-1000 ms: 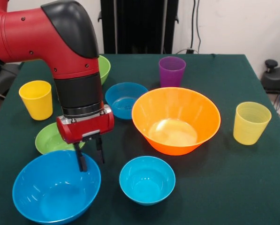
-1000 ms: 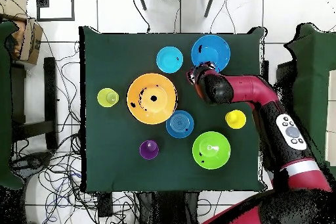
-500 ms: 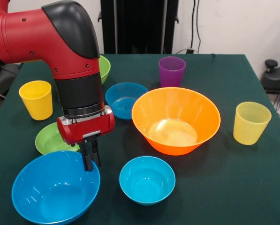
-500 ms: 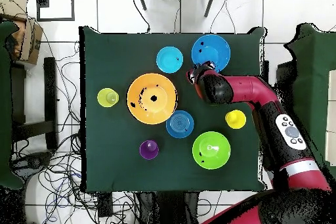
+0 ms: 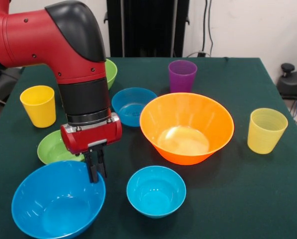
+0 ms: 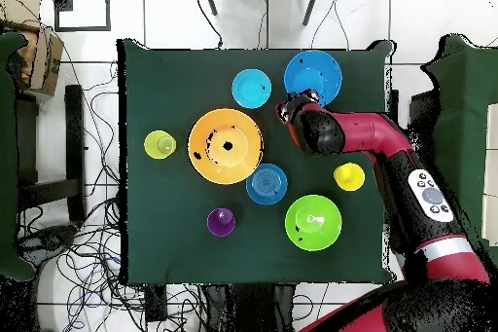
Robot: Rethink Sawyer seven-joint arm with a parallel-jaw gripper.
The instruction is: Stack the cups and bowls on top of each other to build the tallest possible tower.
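Nine pieces sit apart on the bench (image 5: 247, 199). By its left edge, the yellow cup (image 5: 38, 105); the tool (image 5: 96, 172) pinches the big blue bowl's (image 5: 56, 206) rim; the orange bowl (image 5: 186, 127) sits mid-bench; the ribbed cup (image 5: 265, 130) stands near the right edge.

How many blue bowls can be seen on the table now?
3. The large blue bowl is at the front left, with the gripper shut on its rim. One small blue bowl is front centre; the other lies behind, left of the orange bowl. None seems hidden.
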